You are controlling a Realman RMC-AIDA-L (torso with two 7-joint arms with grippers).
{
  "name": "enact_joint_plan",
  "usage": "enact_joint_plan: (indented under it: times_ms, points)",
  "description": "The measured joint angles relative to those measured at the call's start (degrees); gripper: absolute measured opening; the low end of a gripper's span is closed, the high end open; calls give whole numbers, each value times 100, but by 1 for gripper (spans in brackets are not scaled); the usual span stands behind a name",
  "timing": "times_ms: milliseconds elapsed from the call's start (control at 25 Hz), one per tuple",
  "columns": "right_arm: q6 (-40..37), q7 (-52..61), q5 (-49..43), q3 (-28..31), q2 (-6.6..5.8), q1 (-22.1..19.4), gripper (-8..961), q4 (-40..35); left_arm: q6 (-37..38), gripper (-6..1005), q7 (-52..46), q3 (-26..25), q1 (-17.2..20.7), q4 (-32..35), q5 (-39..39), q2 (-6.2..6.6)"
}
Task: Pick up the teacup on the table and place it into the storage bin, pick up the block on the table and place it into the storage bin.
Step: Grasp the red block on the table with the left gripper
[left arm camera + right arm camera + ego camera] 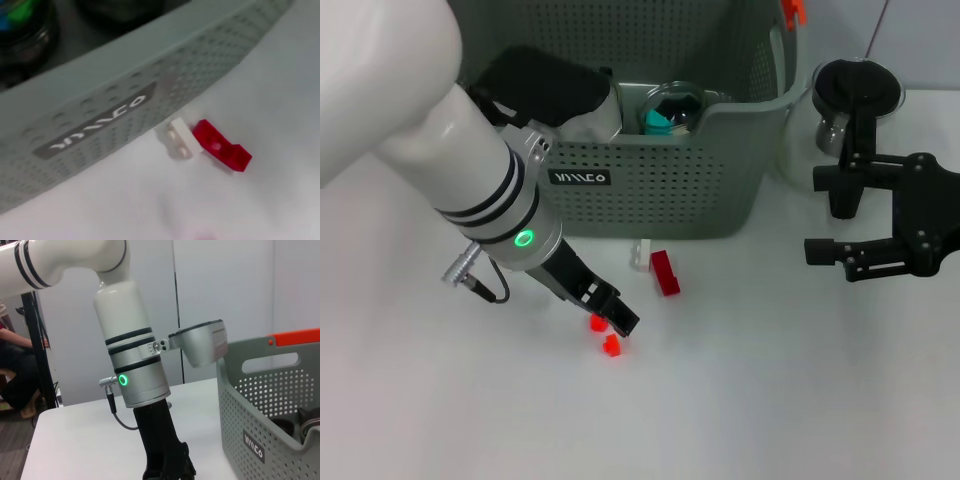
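Note:
The grey-green storage bin (660, 190) stands at the back of the table, also in the left wrist view (100, 105) and the right wrist view (260, 405). Inside it lies a glass teacup (670, 108) with something teal in it. A red block (665, 272) and a small white block (640, 255) lie side by side on the table just in front of the bin, and the left wrist view shows the red block (220, 146) and white block (180, 137) close up. My left gripper (618, 320) hangs low over the table, just front-left of the red block. My right gripper (815, 215) is open and holds nothing, to the right of the bin.
A glass pot with a black handle (855, 95) stands right of the bin, behind my right gripper. Two tiny red pieces (611, 345) lie by my left gripper's tip. White table stretches in front and to the left.

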Motion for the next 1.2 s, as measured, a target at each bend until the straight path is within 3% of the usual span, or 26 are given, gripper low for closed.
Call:
enact_joint_plan:
  times_ms: [560, 1200]
  points:
    - [69, -105, 0, -51, 3, 96, 927, 0, -332, 901, -382, -184, -494, -776, 25, -34]
    - [28, -227, 0, -35, 0, 68, 927, 45, -693, 887, -266, 199, -443, -925, 302, -6]
